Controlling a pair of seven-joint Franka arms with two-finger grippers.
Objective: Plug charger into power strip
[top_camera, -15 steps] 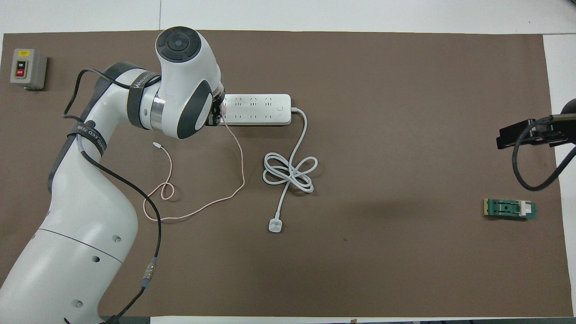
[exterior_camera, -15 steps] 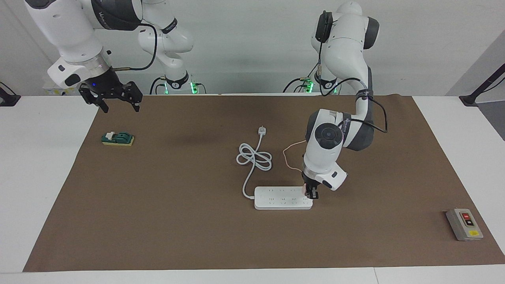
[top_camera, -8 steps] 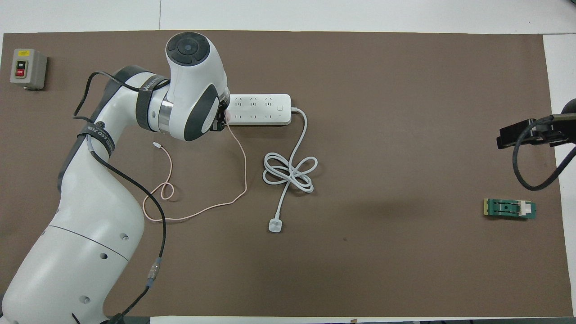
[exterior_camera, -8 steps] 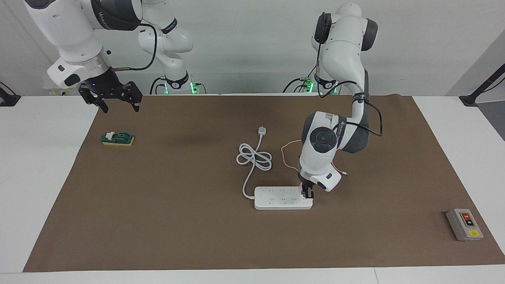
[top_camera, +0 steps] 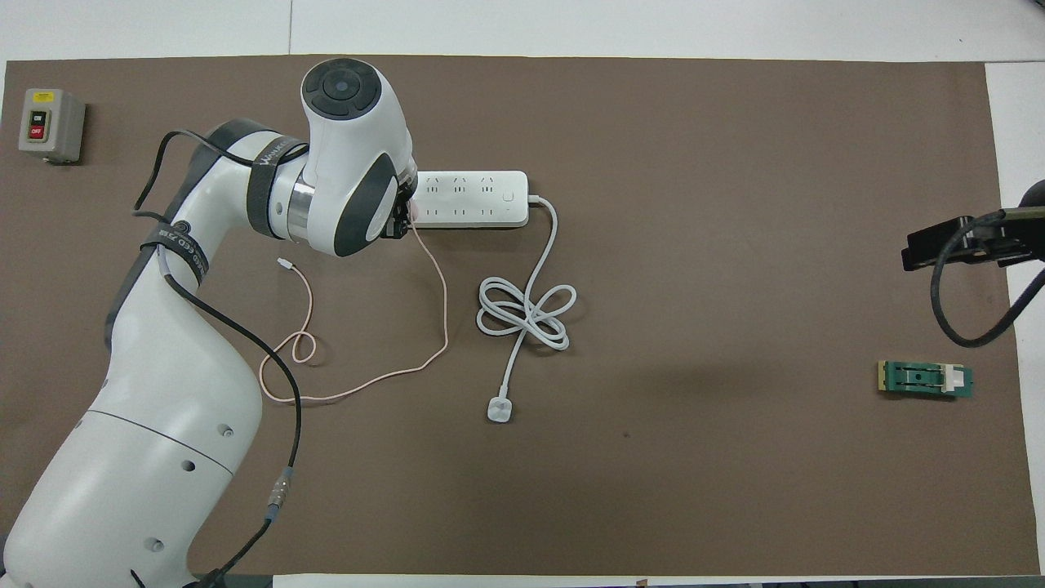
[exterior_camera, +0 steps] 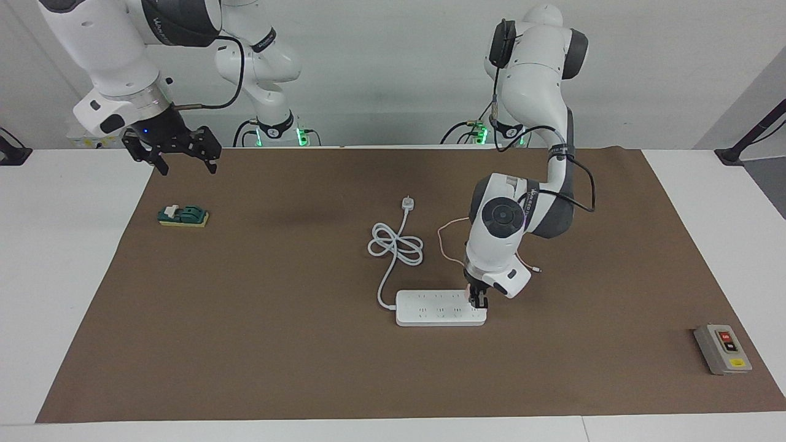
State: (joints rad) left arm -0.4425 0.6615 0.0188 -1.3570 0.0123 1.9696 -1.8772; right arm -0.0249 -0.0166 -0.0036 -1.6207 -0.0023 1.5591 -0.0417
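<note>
The white power strip [exterior_camera: 439, 308] [top_camera: 473, 198] lies flat in the middle of the brown mat. My left gripper [exterior_camera: 478, 301] [top_camera: 402, 219] points down onto the strip's end toward the left arm's side, shut on the pale pink charger [exterior_camera: 470, 288] [top_camera: 411, 214]. The gripper and wrist hide most of the charger, so its prongs do not show. Its thin pink cable [exterior_camera: 443, 236] [top_camera: 441, 310] trails back toward the robots in loose loops. My right gripper [exterior_camera: 184, 158] [top_camera: 927, 245] hangs open, raised over the mat's edge at the right arm's end, and waits.
The strip's thick white cord [exterior_camera: 396, 245] [top_camera: 526, 314] is looped nearer the robots and ends in a white plug [exterior_camera: 408, 203] [top_camera: 498, 409]. A green block [exterior_camera: 183, 216] [top_camera: 925, 379] lies below the right gripper. A grey button box [exterior_camera: 723, 348] [top_camera: 51, 124] sits at the left arm's end.
Over the last second my left gripper shifted a little along the strip toward the right arm's end with the charger, then stayed put. The right arm has not moved.
</note>
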